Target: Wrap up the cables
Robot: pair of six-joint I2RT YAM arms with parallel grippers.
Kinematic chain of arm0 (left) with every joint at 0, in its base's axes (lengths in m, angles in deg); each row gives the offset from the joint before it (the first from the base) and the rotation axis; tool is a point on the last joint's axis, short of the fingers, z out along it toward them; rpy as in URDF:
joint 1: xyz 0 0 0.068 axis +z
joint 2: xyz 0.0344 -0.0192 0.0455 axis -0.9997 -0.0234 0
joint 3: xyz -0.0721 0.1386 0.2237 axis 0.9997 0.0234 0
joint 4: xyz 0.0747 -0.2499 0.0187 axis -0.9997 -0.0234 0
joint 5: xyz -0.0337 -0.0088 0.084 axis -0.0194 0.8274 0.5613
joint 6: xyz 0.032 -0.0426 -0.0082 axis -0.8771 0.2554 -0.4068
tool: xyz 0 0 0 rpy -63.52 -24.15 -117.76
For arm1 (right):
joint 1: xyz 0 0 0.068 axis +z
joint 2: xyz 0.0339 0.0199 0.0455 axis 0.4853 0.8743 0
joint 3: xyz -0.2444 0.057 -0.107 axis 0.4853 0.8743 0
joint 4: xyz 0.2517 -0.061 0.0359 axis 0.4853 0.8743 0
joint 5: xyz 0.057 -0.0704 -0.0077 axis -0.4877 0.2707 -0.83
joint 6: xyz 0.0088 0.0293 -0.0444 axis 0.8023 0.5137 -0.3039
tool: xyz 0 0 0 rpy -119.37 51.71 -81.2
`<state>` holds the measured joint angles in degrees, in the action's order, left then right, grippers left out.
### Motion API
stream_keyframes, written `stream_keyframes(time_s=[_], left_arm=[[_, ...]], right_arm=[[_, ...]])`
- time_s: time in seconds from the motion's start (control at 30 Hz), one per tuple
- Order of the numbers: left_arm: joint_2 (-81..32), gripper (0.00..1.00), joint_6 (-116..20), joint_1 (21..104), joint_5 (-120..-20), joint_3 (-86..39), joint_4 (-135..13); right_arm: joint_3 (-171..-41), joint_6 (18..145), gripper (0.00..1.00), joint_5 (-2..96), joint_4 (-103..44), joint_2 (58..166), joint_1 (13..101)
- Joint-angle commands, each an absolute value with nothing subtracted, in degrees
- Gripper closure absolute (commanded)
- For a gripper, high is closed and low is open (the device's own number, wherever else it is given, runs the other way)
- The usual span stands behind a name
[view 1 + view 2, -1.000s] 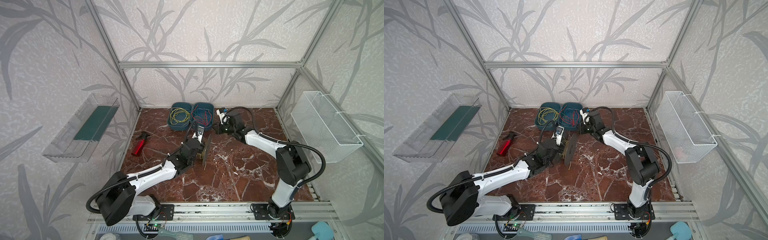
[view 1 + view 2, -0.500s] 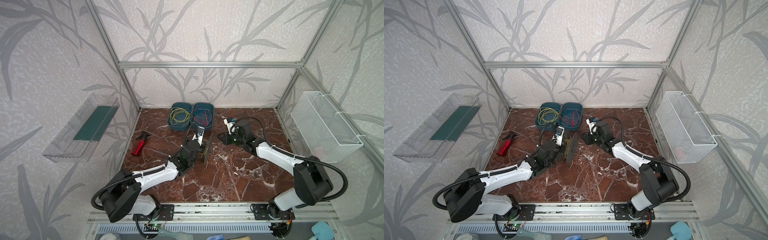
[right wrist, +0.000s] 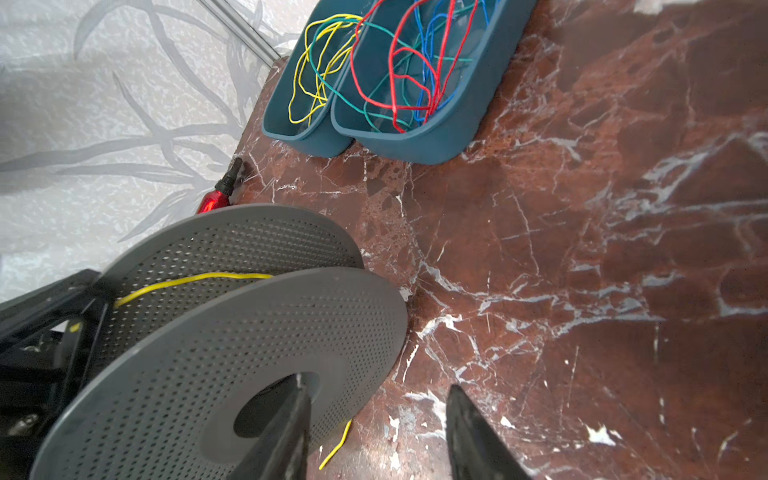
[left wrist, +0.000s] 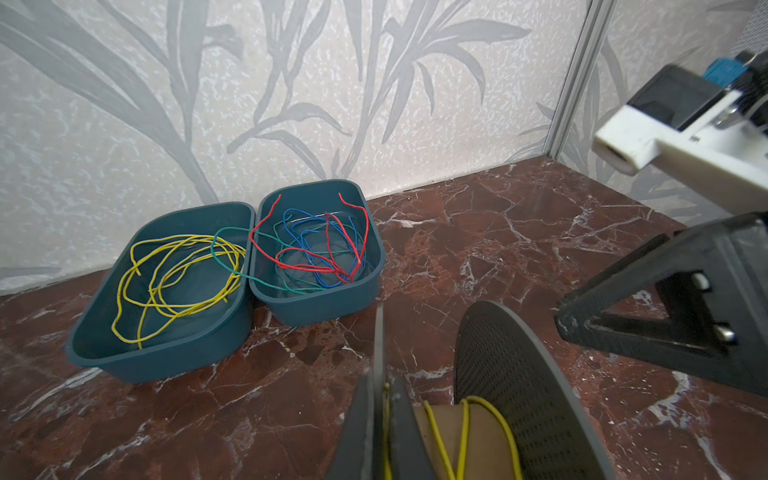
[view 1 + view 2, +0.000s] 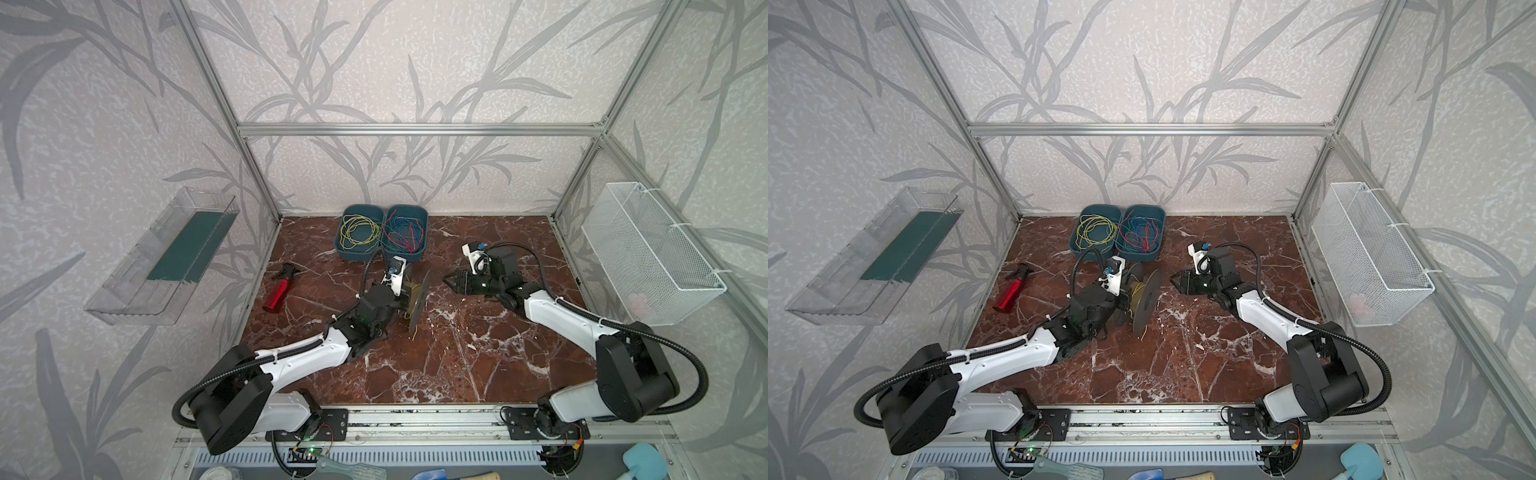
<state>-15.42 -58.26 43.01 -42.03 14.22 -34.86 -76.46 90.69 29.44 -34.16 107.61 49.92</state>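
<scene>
Clamping spool rim with left claw, yellow cable wound on the core just beside it. Holding right claw apart, empty, near the spool's outer disc.

left arm and right arm alike: white shells, black joints, black shoulder housings, a black corrugated hose along each; white camera mount with blue plug at the wrist; right gripper black, wedge-shaped, two silver screws
</scene>
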Motion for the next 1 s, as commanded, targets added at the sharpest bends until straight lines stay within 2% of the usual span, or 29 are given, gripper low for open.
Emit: stream_keyframes(time_s=[0.0, 0.5, 0.97], left_arm=[[-13.7, 1.0, -53.2, 42.9, -45.6, 17.0, -40.1], [-4.8, 1.0, -48.3, 43.3, -46.4, 11.7, -48.4], [-3.3, 1.0, -41.3, 48.3, -51.3, 9.6, -45.8]], right_arm=[[-74.6, 94.7, 0.46, 24.3, -38.2, 106.1, 47.2], [-72.9, 95.7, 0.44, 23.9, -37.4, 101.3, 43.7], [-70.7, 96.5, 0.44, 22.6, -38.3, 99.5, 42.5]])
